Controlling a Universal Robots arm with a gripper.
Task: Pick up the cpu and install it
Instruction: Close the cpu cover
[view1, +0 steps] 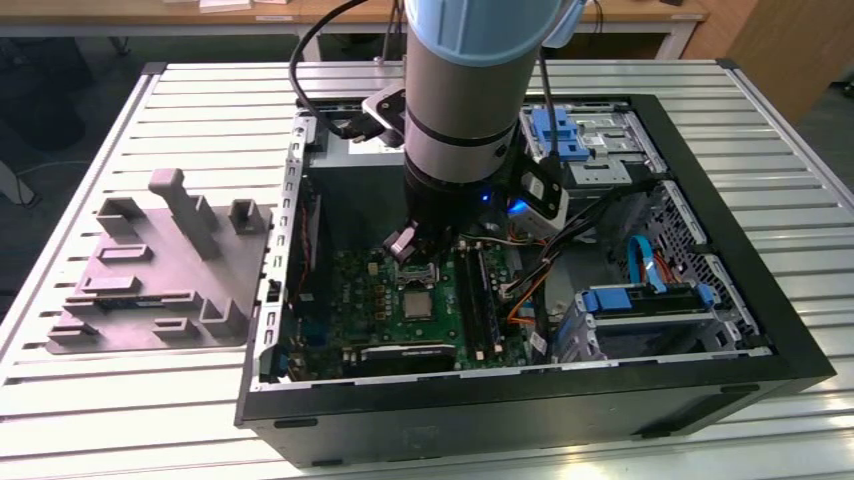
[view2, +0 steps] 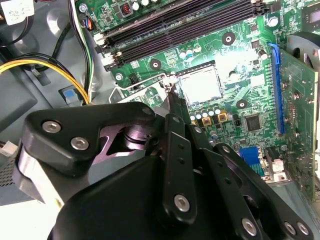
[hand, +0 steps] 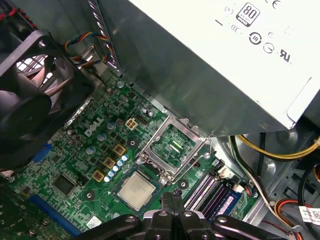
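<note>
Green motherboard, cpu seated, hand above

One cpu, lower centre of first wrist view. One hinged socket frame, mid-frame there. One green motherboard, centre of exterior view. One grey power supply box, upper right of first wrist view. One black fan, upper left. One computer case. One grey fixture block, exterior view's left. Two memory slots, top of second wrist view.
</note>
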